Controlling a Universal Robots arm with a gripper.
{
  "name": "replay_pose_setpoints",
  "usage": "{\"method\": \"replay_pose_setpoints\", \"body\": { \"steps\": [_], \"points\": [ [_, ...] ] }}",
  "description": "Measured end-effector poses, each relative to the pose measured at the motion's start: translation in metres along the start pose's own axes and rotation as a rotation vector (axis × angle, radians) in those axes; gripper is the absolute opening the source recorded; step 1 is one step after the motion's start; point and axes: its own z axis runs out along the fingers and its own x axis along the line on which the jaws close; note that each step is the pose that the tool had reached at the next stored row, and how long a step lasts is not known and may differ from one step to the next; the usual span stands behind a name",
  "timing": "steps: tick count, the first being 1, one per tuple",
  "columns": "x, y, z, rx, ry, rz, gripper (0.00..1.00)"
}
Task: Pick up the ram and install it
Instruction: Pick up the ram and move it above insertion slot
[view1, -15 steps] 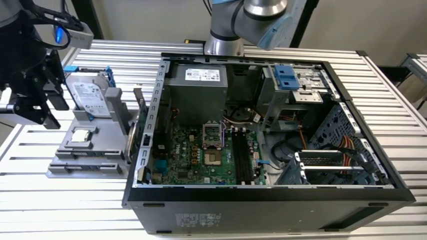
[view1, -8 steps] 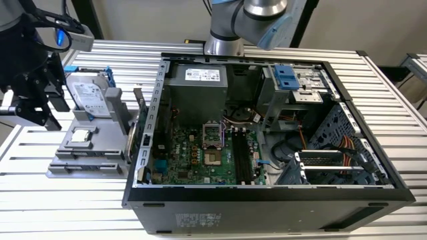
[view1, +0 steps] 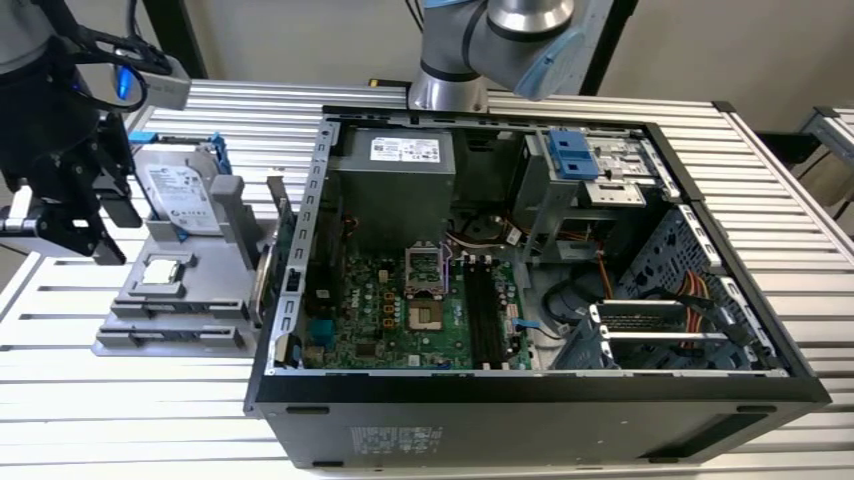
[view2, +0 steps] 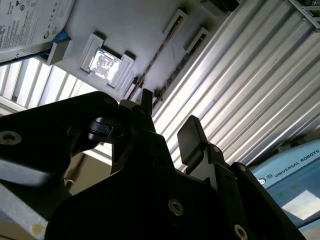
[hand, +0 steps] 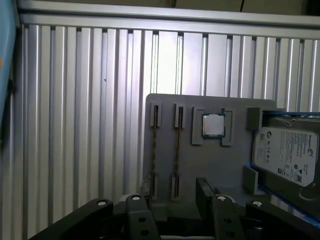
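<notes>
Gripper (hand: 175, 196) is wide open and empty near the gray holder (hand: 165, 107), where the ram (hand: 177, 150) stands edge-up beside a second stick (hand: 154, 150), so coming down a bit off could clip the neighbour or grab it crooked.

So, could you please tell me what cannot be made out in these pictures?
Ram sticks, first wrist view: edge-on in the grey holder, so chips and label are hidden.
Hard drive, first wrist view: cut off by the picture's edge.
Motherboard ram slots, exterior view: latches too small to judge.
Gripper, second wrist view: its dark body hides much of the holder.
</notes>
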Motion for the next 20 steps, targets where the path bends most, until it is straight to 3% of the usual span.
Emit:
{"method": "replay_pose_setpoints", "body": {
  "steps": [20],
  "points": [
    [0.0003, -0.0002, 0.0103, 0.0001, 0.0005, 0.0, 1.0]
  ]
}}
